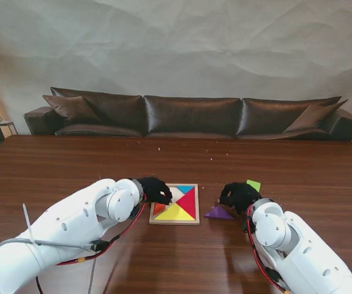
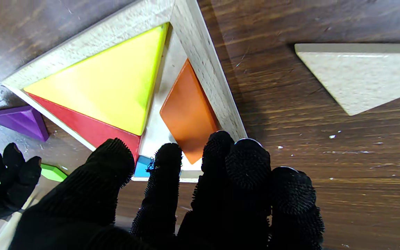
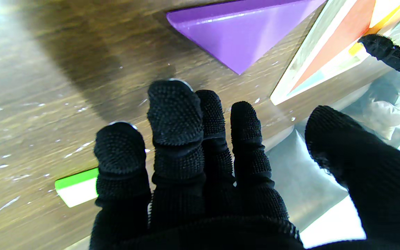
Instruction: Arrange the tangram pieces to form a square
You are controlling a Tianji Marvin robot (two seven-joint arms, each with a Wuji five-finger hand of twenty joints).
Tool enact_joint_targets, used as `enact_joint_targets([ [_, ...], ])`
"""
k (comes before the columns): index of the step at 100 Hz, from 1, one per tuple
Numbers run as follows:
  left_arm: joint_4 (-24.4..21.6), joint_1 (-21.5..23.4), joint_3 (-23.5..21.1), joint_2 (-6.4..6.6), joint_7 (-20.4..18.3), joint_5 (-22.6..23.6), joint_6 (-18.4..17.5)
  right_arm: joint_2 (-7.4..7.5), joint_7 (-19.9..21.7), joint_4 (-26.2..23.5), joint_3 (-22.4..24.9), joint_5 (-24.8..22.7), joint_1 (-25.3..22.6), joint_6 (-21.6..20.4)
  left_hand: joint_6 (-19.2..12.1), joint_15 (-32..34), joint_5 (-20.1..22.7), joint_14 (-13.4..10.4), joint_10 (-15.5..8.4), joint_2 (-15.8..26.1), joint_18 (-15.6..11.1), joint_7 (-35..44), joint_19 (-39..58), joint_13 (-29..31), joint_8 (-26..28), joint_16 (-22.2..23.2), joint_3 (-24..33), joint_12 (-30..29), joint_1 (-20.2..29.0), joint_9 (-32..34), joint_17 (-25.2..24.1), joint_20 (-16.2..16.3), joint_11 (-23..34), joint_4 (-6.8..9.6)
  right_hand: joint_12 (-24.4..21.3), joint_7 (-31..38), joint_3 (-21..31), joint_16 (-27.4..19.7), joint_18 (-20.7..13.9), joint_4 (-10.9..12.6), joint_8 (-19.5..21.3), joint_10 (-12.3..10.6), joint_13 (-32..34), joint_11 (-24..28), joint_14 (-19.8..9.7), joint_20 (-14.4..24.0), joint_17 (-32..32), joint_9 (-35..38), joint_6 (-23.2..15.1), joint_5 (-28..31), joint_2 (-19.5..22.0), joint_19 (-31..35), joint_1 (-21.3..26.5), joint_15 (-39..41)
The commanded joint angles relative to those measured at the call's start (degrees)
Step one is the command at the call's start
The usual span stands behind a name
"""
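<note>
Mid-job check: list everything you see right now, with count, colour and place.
Tray: one, pale wood, centre of the table.
Pieces in the tray: yellow triangle, red triangle, blue piece, orange piece.
Purple triangle: one, on the table right of the tray.
Green piece: one, on the table beyond the right hand.
Unpainted triangle: one, pale, on the table outside the tray, seen only by the left wrist.
Table: one, dark wood.
Sofa: one, dark brown, behind the table.
Left hand: black glove, over the tray's left side.
Right hand: black glove, beside the purple triangle.
</note>
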Motion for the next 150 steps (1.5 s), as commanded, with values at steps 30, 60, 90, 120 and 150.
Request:
enact_joint_targets([
  [30, -2.48, 1.80, -2.97, 0.39, 0.25, 2.88, 1.29, -0.06, 0.97, -0.06, -0.16, -0.10, -0.10, 0.01, 1.11, 2.03, -1.37, -0.52, 0.10, 2.38, -0.72, -0.60, 0.35, 0.46, 0.01, 0.21, -0.72, 0.23, -0.45, 0.69, -0.13, 0.53, 0.85, 1.96, -0.45, 0.64, -1.12, 0.44, -0.55, 0.80, -0.26, 0.62, 1.77, 0.36, 0.51, -0.54, -0.05, 1.61, 0.18, 0.99, 1.21, 1.52, -1.54, 0.12],
  [60, -0.21, 1.22, -1.78, -0.04, 0.78, 2.16, 3.01, -0.02, 1.15, -0.05, -0.28, -0.16, -0.07, -0.07, 1.91, 1.75, -2.56, -0.13, 0.27, 2.43, -0.45, -1.75, 0.22, 0.30, -0.88, 0.17, -0.63, 0.16, -0.52, 0.49, -0.47, 0.54, 0.72, 1.92, -0.45, 0.66, -1.13, 0.43, -0.56, 0.81, -0.25, 0.61, 1.75, 0.38, 0.47, -0.54, -0.05, 1.61, 0.07, 0.99, 1.25, 1.52, -1.59, 0.12],
  [90, -1.06, 2.49, -3.00, 0.51, 0.09, 2.47, 2.61, -0.04, 1.05, -0.08, -0.34, -0.17, -0.08, -0.03, 1.56, 1.72, -1.76, -0.27, 0.15, 2.44, -0.69, -1.19, 0.25, 0.35, -1.08, 0.19, -0.63, 0.19, -0.47, 0.53, -0.36, 0.54, 0.85, 1.93, -0.46, 0.67, -1.16, 0.43, -0.56, 0.81, -0.26, 0.59, 1.76, 0.39, 0.53, -0.55, -0.05, 1.64, 0.17, 0.96, 1.28, 1.52, -1.60, 0.15],
  [120, -2.73, 4.25, -4.90, 1.38, -1.40, 3.08, 2.05, -0.05, 0.99, -0.12, -0.36, -0.22, -0.07, 0.03, 1.59, 1.64, -1.46, -0.34, 0.10, 2.49, -0.72, -0.80, 0.17, 0.25, -0.98, 0.19, -0.66, 0.15, -0.39, 0.43, -0.48, 0.47, 0.84, 1.91, -0.46, 0.64, -1.19, 0.42, -0.56, 0.82, -0.27, 0.61, 1.74, 0.37, 0.58, -0.55, -0.05, 1.58, 0.20, 0.98, 1.42, 1.52, -1.63, 0.12],
  [150, -4.77, 5.90, -6.69, 2.04, -2.41, 4.04, 1.24, -0.01, 1.07, -0.17, -0.31, -0.36, -0.11, 0.09, 1.54, 1.63, -1.20, -0.43, -0.04, 2.50, -0.96, -0.59, 0.13, 0.26, -0.84, 0.19, -0.72, 0.11, -0.42, 0.42, -0.50, 0.38, 0.85, 1.91, -0.45, 0.65, -1.17, 0.42, -0.56, 0.83, -0.27, 0.54, 1.75, 0.39, 0.47, -0.55, -0.05, 1.62, 0.15, 0.96, 1.31, 1.52, -1.62, 0.10],
])
